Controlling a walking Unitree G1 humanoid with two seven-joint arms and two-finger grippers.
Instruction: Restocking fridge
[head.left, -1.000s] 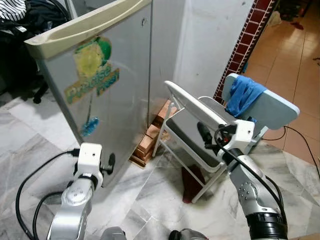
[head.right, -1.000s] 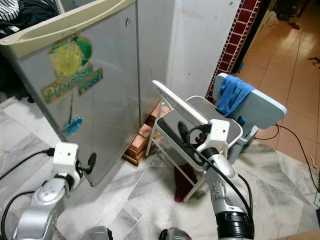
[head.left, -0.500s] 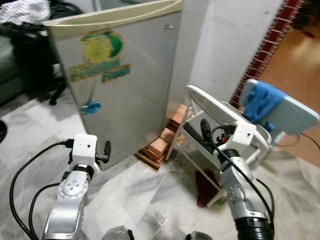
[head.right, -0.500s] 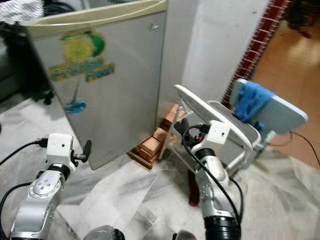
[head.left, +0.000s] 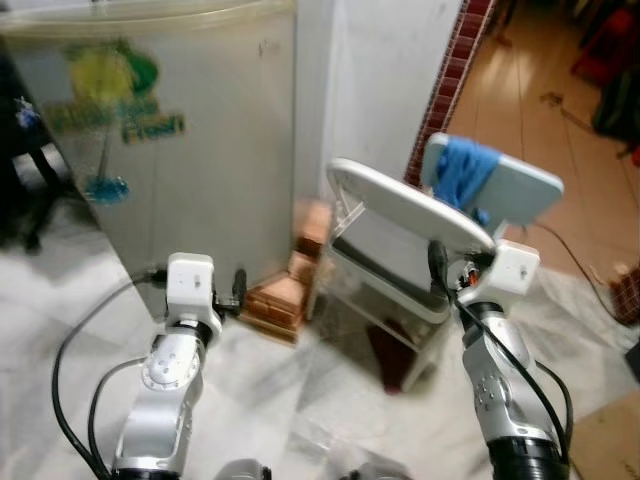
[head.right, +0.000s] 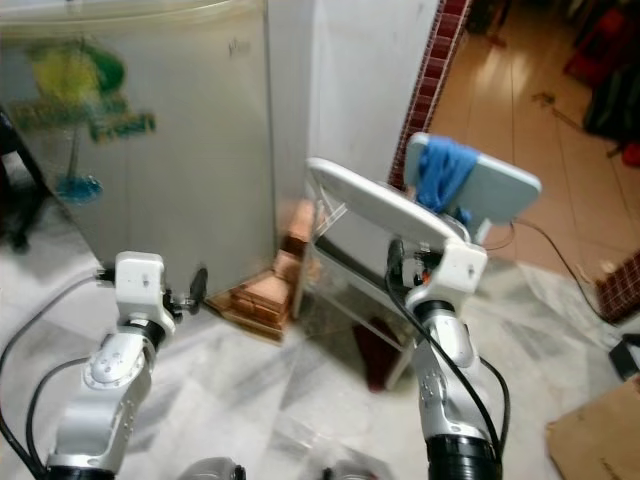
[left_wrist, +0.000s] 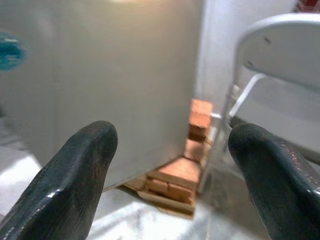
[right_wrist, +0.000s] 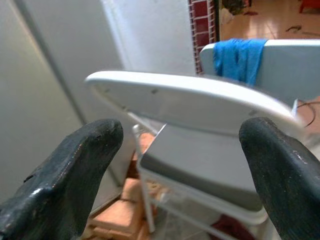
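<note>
A small grey fridge (head.left: 190, 170) with a yellow-and-green sticker stands at the left, its door closed. It rests on stacked bricks (head.left: 278, 296). My left gripper (head.left: 238, 291) is held low in front of the fridge's lower right corner, apart from it. In the left wrist view its fingers (left_wrist: 75, 175) stand wide apart with nothing between them. My right gripper (head.left: 437, 264) hovers at the backrest of a white folding chair (head.left: 400, 208). Its fingers (right_wrist: 80, 160) are open and empty too. The eye views are blurred.
A second pale chair (head.left: 520, 190) with a blue cloth (head.left: 462, 170) draped over it stands behind the folding chair. A white wall pillar (head.left: 380, 90) edged with red tiles rises between fridge and chairs. Marble floor lies below; orange tiles at the right.
The whole picture has swung, so the fridge now sits further left and the chairs nearer the middle: the camera moved. Both grippers stay open and held out in front.
</note>
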